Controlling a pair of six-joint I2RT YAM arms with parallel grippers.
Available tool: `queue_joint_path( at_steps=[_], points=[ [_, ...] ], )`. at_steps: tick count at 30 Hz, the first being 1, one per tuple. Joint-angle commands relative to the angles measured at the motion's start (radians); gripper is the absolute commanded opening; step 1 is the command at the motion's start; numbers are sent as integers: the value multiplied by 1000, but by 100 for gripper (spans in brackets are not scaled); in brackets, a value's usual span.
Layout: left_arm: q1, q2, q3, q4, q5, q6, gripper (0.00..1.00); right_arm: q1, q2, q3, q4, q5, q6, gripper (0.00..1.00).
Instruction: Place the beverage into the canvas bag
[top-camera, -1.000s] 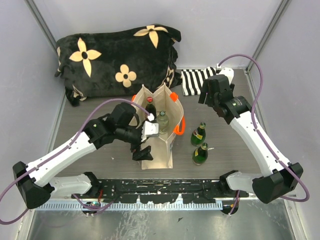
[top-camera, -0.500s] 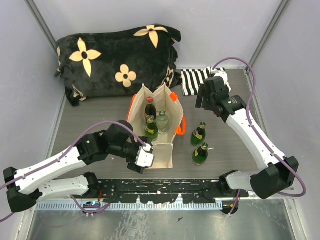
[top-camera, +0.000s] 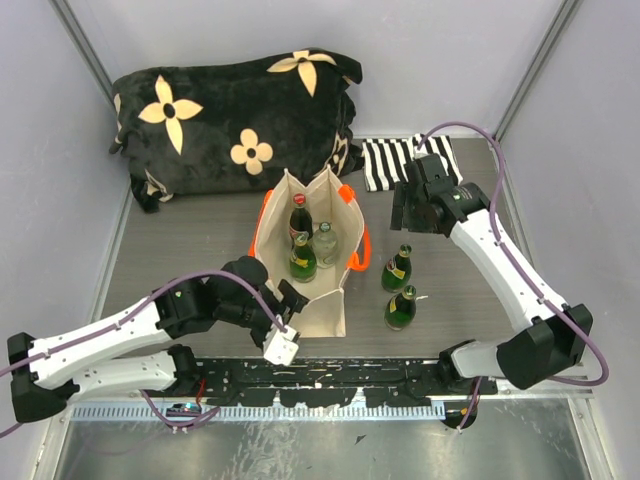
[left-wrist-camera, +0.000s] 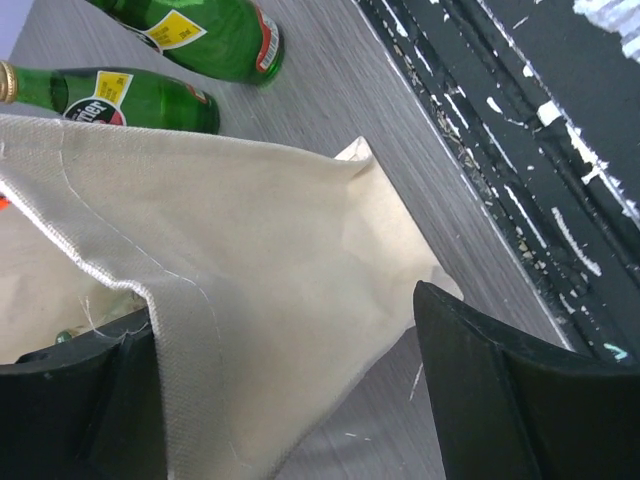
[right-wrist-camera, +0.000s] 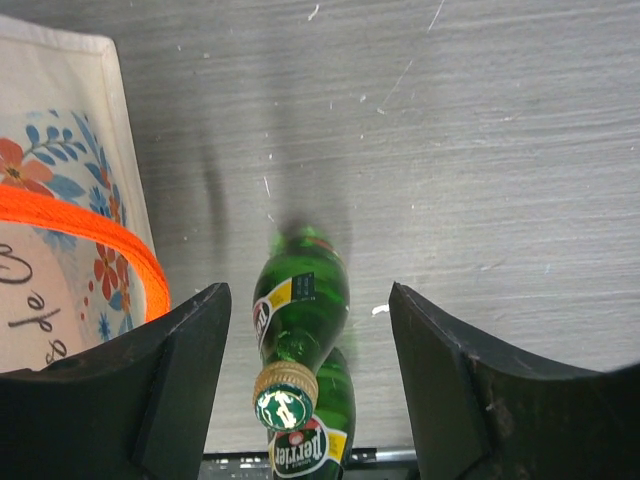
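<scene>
Below the right claw (top-camera: 408, 212) a bottle (top-camera: 397, 268) stood on the table (top-camera: 200, 250), a second bottle (top-camera: 401, 308) just nearer, canvas bag (top-camera: 320, 305) holding three bottles (top-camera: 303, 258) to that claw's left, its near wall between the left claw's (top-camera: 287, 318) fingers.

Grey wood-grain table (top-camera: 160, 235), marked with small white scratches. Behind and on both sides, plain pale walls (top-camera: 440, 60), with slim metal posts (top-camera: 84, 45) in the back corners. At the back left, a black cushion (top-camera: 235, 110) with cream flowers; just beside it, a striped cloth (top-camera: 385, 162). Along the near edge, a black rail (top-camera: 340, 375) with chipped paint. Soft, even light.
</scene>
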Motion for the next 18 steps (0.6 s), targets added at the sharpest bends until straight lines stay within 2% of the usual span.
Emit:
queue_joint_path(
  at_steps=[1, 5, 10, 12, 18],
  points=[
    [-9, -27, -60, 0, -25, 97, 87, -3, -21, 47, -75, -28, 18, 70],
    [-9, -23, -74, 11, -34, 112, 87, -2, -106, -71, 16, -28, 32, 69],
    [-8, -2, -67, 16, -38, 111, 87, 8, -274, -291, 251, 5, 48, 67],
    [-8, 6, -61, 12, -41, 112, 90, 14, -313, -346, 304, 15, 52, 67],
    [-8, 24, -49, 4, -47, 107, 91, 26, -387, -460, 445, 20, 38, 66]
  ],
)
